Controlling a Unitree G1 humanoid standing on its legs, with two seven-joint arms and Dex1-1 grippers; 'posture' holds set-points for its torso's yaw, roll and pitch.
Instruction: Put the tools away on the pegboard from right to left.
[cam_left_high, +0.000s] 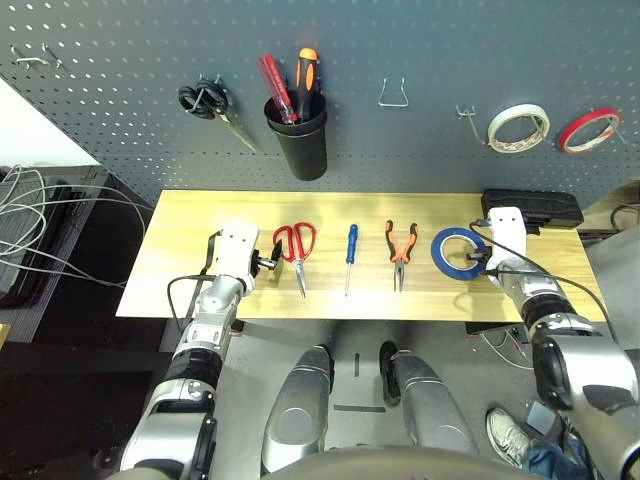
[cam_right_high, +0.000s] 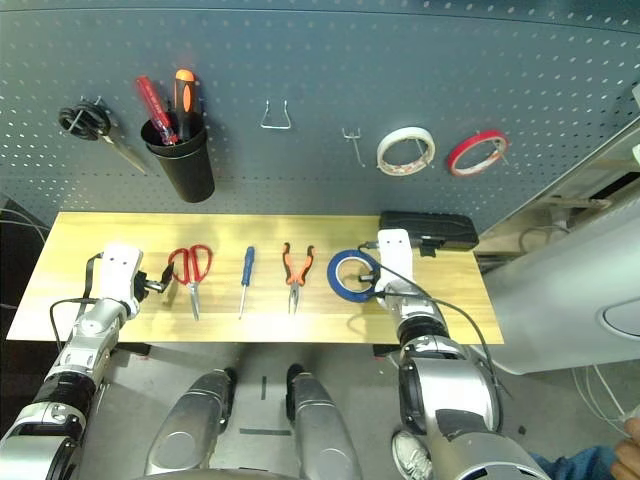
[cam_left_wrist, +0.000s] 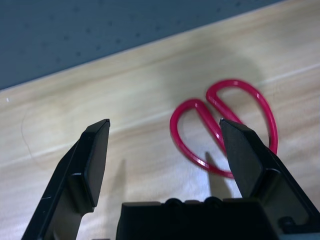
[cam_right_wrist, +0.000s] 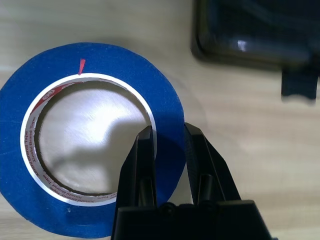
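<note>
A pale wooden tabletop (cam_left_high: 150, 280) stands against a large dark grey-blue perforated pegboard (cam_left_high: 420, 50). On the board hang black-handled scissors (cam_left_high: 210, 105) at the left, then a black cup (cam_left_high: 298, 140) holding a red-handled and an orange-and-black-handled tool, a bare wire hook (cam_left_high: 394, 95), a smaller hook (cam_left_high: 466, 118), a white tape roll (cam_left_high: 518, 127) and a red tape roll (cam_left_high: 589, 130) at the right.

Four tools lie in a row on the table. From left to right: red-handled scissors (cam_left_high: 296, 252), blades toward the robot; a small blue-handled screwdriver (cam_left_high: 350, 256); orange-and-black-handled needle-nose pliers (cam_left_high: 400, 252); a blue tape ring (cam_left_high: 455, 250) lying flat. A black box (cam_left_high: 532, 208) sits at the table's back edge, behind and right of the ring.

The right gripper (cam_right_wrist: 167, 145) is at the ring's right side. One finger sits inside the ring's hole, the other outside, the two pinched on the blue band between them. The ring rests on the wood.

The left gripper (cam_left_wrist: 167, 145) is low over the table just left of the scissors' handles, fingers spread wide, with nothing between them. One fingertip (cam_left_wrist: 239, 150) overlaps a red handle loop in the wrist view; contact cannot be told.
</note>
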